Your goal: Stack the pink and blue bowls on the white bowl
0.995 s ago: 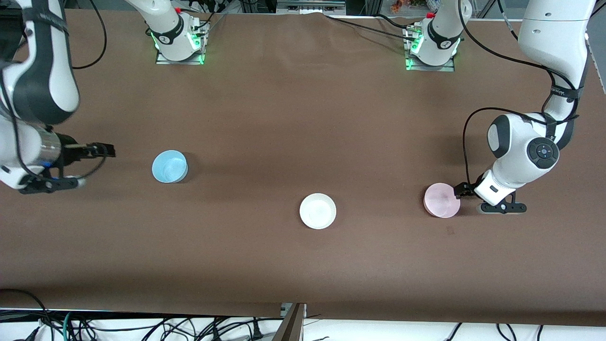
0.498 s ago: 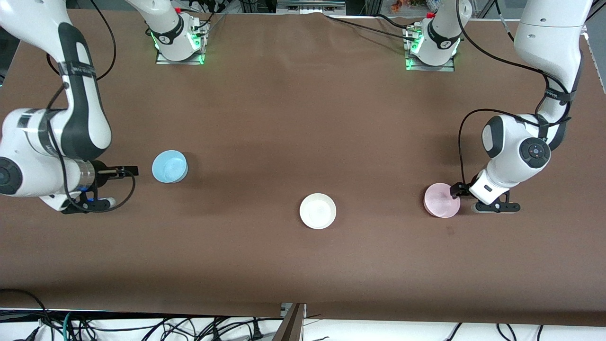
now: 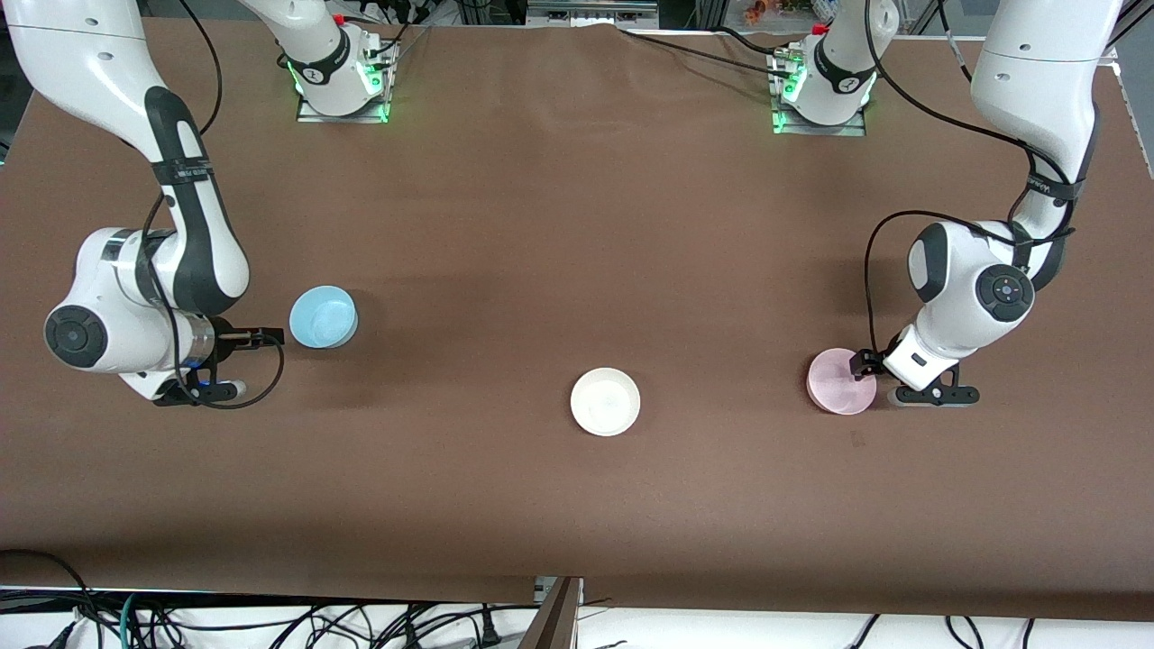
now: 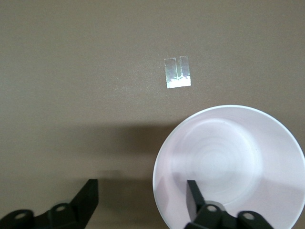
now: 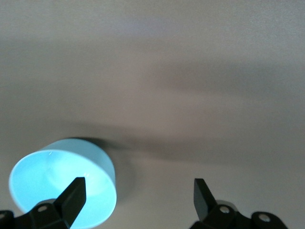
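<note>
One left hand (image 4: pixel 140 202) finger seemingly inside pink bowl (image 4: pixel 228 169), wrist-view only.

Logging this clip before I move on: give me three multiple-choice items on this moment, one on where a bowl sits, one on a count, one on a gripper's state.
1. Where does the white bowl sit?
A. On the table, between the blue bowl and the pink bowl, nearest the front camera
B. Inside the pink bowl
C. In the right gripper

2. How many bowls are on the table?
A. Two
B. Three
C. Four

3. How does the left gripper stand?
A. Shut on the pink bowl, lifted
B. Open, one finger inside the pink bowl's rim and one outside
C. Open over the white bowl

Answers:
1 A: it lies lowest in the front view, apart from the blue bowl and the pink bowl.
2 B: blue, white and pink, none stacked.
3 B: the left wrist view shows the fingers spread astride the rim.
</note>
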Controlling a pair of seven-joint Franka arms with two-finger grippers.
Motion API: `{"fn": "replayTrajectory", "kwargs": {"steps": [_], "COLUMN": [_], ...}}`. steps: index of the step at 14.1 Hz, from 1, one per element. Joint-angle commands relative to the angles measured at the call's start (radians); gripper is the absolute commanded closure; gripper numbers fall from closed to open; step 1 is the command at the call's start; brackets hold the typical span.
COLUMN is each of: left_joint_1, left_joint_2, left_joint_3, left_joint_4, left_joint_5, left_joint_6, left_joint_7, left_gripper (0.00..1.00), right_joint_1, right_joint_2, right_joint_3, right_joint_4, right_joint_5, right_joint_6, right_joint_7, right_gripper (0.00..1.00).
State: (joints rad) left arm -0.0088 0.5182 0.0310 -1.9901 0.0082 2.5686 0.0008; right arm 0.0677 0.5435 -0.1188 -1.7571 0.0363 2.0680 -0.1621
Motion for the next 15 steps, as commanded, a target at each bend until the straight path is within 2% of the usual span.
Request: {"fn": "replayTrajectory", "kwargs": {"steps": [1,4,9,12,15], "left_joint_1": [-0.003,-0.002,-0.002,-0.003,-0.005], "left_joint_2": [-0.007,-0.009,-0.010,-0.010,-0.010], "left_joint_3": [0.001,0.001,0.001,0.000,-0.002], "left_joint_4": [-0.012,-0.015,-0.021,-0.021,-0.019], "left_joint_5": [0.006,0.006,0.006,0.006,0.006], "left_joint_6": [0.012,0.010,0.005,0.002,0.001], "left_joint_7": [-0.015,-0.015,-0.016,-0.018,-0.019], "left_gripper": [0.23,0.30,0.63,0.79,0.92], "right_joint_1": [-0.006,-0.017,-0.028,-0.034,-0.051], "right_joint_2": [-0.106,-0.160,-0.169,-0.172,-0.185], "right_joint_3": [0.028,0.059,0.070,0.070,0.070], "right_joint_4": [-0.168,-0.283,-0.366,-0.400,-0.404], "right_joint_5": [0.017,0.025,0.053,0.059,0.122], "right_joint_6": [0.113,0.220,0.328,0.362,0.359], "right_joint_7": [0.001,0.018,0.036,0.038,0.029], "right_gripper": [0.00,0.00,0.00,0.00,0.00]}}
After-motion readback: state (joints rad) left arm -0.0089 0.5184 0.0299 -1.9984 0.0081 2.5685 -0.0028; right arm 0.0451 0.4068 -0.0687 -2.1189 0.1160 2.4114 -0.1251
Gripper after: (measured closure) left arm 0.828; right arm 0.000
